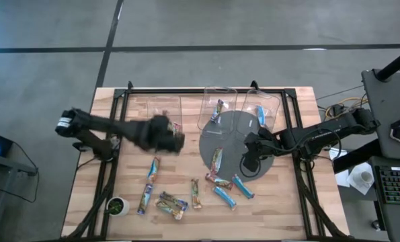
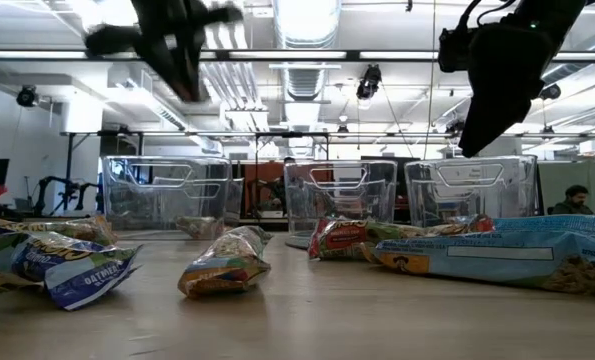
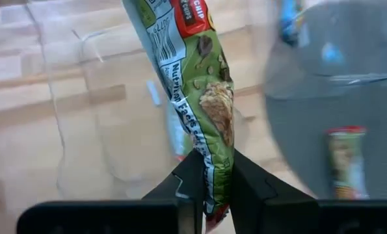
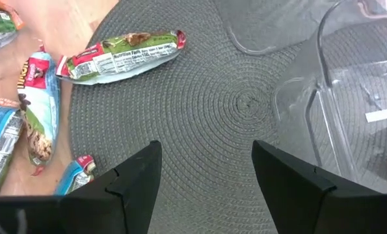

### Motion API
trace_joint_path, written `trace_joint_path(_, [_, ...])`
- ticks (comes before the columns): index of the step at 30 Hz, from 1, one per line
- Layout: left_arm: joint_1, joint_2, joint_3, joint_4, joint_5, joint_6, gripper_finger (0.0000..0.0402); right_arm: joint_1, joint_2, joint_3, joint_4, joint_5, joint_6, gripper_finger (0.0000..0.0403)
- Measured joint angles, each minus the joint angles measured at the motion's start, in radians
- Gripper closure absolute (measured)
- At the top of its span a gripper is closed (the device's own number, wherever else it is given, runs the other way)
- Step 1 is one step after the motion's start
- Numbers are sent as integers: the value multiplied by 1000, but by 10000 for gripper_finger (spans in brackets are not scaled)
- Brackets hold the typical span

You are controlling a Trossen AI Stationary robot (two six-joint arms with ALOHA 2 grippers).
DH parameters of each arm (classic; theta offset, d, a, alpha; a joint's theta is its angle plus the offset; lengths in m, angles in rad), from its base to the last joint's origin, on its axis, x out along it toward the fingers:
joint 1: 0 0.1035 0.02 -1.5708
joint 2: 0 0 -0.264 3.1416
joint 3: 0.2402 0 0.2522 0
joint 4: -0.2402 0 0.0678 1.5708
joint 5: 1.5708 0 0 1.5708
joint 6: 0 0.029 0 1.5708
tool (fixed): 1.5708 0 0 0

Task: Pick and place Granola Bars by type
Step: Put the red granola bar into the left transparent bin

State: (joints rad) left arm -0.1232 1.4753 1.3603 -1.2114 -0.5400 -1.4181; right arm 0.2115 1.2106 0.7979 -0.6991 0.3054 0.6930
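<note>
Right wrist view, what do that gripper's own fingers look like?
The right gripper has two dark, matte fingers with flat, angular, wedge-like shapes and no visible markings. In the high view, both arms are dark, and black cables run along the right arm.

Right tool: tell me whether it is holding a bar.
No. The right tool hangs open and empty over the grey mat, its fingers wide apart.

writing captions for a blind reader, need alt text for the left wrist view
The left gripper is shut on a green granola bar, which is held above the wooden table. Beyond it lie a grey mat and another bar.
</note>
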Motion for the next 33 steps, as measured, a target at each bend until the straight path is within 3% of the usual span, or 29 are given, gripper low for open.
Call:
trace_joint_path(5, [286,-73,-201,281,294,361,368,0,0,0,3,0,55,174])
trace_joint_path(8, [392,-95,-305,377,407,452,368,0,0,0,3,1,91,174])
trace_joint_path(12, [424,-125,-380,380,407,507,350,0,0,0,4,9,163,174])
trace_joint_path(19, [411,-184,-416,381,392,548,263,0,0,0,52,8,182,174])
trace_joint_path(22, [401,-212,-401,372,389,570,237,0,0,0,81,-39,149,174])
trace_joint_path(28, [314,-300,-343,402,371,661,230,0,4,0,90,-194,136,174])
trace_joint_path(33, [218,-363,-332,409,278,667,230,-5,4,0,142,-208,302,174])
